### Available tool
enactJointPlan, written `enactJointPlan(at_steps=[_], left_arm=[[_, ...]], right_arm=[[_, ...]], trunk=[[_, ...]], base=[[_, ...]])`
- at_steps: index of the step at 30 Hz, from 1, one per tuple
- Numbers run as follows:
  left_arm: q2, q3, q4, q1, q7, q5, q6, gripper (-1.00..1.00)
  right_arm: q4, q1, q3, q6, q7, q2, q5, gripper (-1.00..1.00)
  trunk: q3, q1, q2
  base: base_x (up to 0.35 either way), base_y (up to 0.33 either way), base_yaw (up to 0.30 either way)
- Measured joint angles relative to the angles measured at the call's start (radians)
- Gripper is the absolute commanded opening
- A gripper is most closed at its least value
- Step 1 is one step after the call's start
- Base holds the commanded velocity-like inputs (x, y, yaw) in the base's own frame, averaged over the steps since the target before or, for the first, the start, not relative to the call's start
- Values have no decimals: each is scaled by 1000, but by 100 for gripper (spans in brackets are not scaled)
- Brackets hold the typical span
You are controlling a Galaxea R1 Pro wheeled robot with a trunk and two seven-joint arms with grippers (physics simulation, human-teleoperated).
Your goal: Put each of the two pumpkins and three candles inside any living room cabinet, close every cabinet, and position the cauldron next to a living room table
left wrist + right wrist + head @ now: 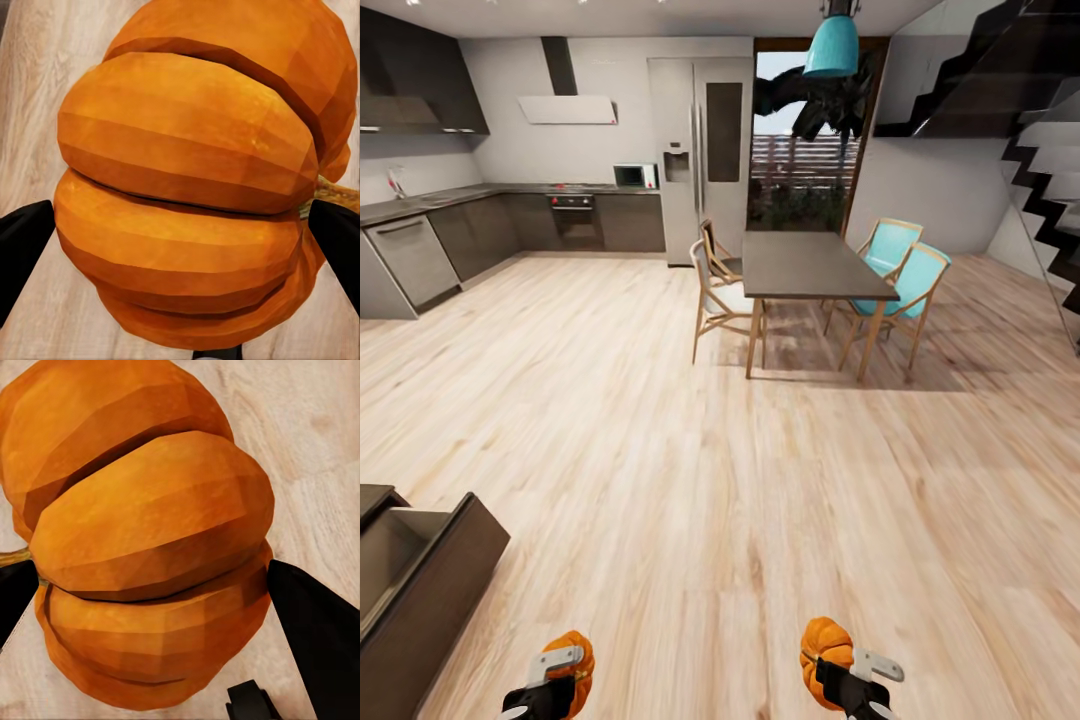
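Each of my grippers holds one of the pumpkins low over the wooden floor. At the bottom of the head view, my left gripper [553,678] is shut on a bright-orange ribbed pumpkin [577,652]. My right gripper [844,672] is shut on the other pumpkin [824,644]. In the left wrist view the pumpkin [187,195] sits between the black fingers [22,255]. The right wrist view has its pumpkin [150,540] clamped between the fingers [315,637]. The dark-brown cabinet [430,590] stands at the lower left with its front hanging open towards me.
A tall dark dining table [805,265] with several chairs stands ahead at mid-room. The kitchen counter [450,235] and fridge [700,150] line the far wall. Stairs [1050,180] rise at the right. Bare wooden floor [690,470] lies between me and the dining table.
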Motion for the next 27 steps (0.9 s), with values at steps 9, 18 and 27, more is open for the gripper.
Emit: enactJointPlan(at_steps=[9, 18, 27], left_arm=[[0, 0, 0, 0, 0, 0, 0, -100], [0, 0, 0, 0, 0, 0, 0, -100], [0, 0, 0, 0, 0, 0, 0, -100]], right_arm=[[0, 0, 1, -1, 0, 0, 0, -100], [0, 0, 2, -1, 0, 0, 1, -100], [0, 0, 1, -1, 0, -1, 1, -100]], trunk=[[0, 0, 0], [0, 0, 0], [0, 0, 0]], base=[[325, -121, 0], [325, -89, 0], [325, -83, 0]])
